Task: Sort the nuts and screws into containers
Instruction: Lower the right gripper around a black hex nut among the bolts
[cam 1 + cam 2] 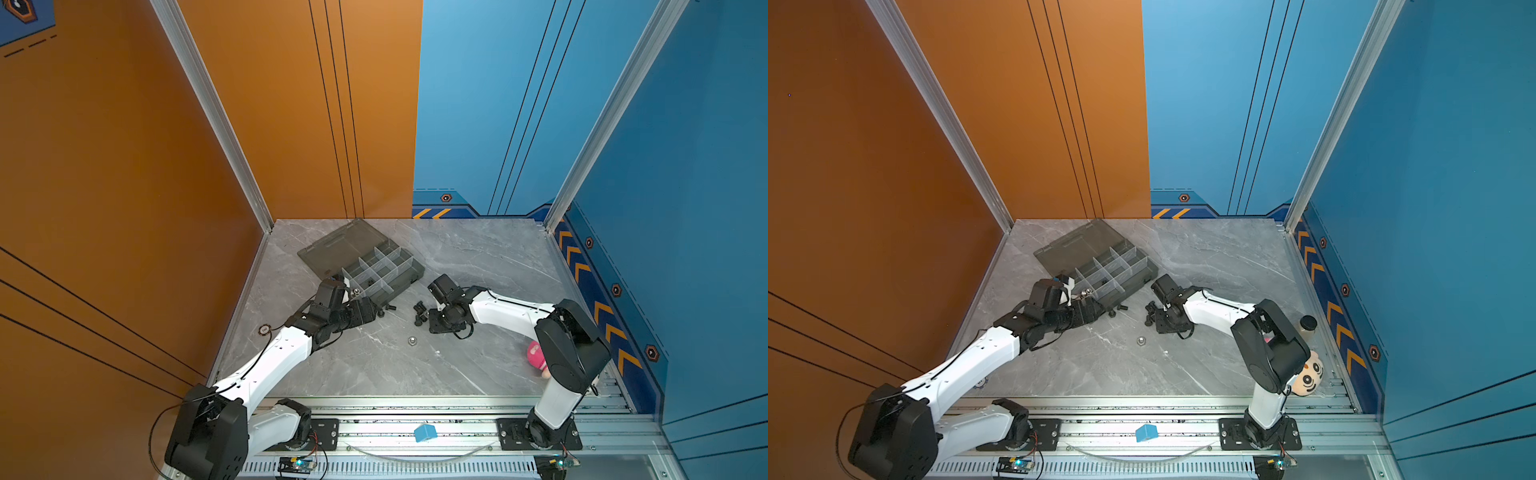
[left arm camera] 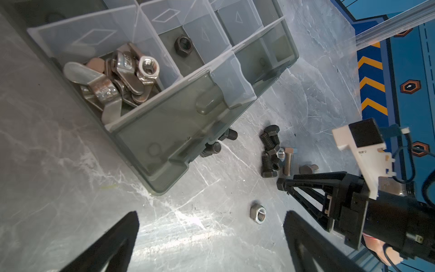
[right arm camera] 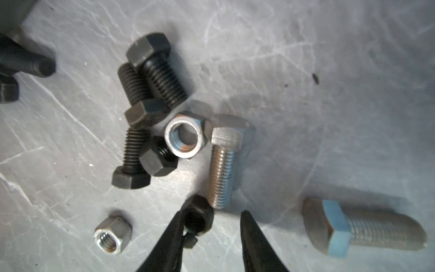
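Note:
The grey organizer [image 1: 409, 276] lies open on the marble; one of its containers holds silver wing nuts [image 2: 113, 77], and the one beside it a black nut [image 2: 183, 43]. My left gripper [image 2: 211, 235] hangs wide open over bare table beside the box's near corner, a loose silver nut [image 2: 259, 212] close to one finger. My right gripper [image 3: 215, 214] is open low over a pile of black screws [image 3: 155, 70], a silver nut [image 3: 186, 136] and a silver bolt [image 3: 223, 164]. A black nut [image 3: 197, 216] rests against one finger, clear of the other.
A second silver bolt [image 3: 364, 228] and a small silver nut [image 3: 113, 235] lie beside the pile. Two black screws [image 1: 388, 308] sit against the box's near wall. The lid [image 1: 345, 245] lies flat behind. A black-capped bottle [image 1: 1308, 324] and a doll [image 1: 1308, 374] stand at the right edge.

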Action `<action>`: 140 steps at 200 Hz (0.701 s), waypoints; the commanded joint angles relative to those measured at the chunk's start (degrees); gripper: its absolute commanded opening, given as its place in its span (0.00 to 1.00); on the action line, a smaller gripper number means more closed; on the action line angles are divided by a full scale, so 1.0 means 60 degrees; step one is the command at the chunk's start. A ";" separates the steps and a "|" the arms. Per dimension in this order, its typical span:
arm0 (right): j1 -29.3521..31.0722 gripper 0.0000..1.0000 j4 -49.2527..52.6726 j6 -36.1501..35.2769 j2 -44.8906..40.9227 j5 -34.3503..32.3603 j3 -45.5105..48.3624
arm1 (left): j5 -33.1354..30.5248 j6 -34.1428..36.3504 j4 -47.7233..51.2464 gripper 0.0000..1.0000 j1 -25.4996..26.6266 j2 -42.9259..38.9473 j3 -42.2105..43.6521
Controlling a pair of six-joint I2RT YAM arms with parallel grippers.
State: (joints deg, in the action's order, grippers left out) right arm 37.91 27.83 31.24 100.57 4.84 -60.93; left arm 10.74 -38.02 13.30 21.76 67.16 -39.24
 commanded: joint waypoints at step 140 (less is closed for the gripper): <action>0.0303 0.38 -0.0468 0.0347 0.0097 0.0139 0.0043 | -0.0157 -0.0010 -0.0146 0.98 0.0284 0.0415 -0.0363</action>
State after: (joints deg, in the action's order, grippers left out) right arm 39.20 25.32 32.05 100.49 5.54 -60.88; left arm 10.57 -38.02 13.02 22.96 69.14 -39.97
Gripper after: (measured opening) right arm 0.388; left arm 0.979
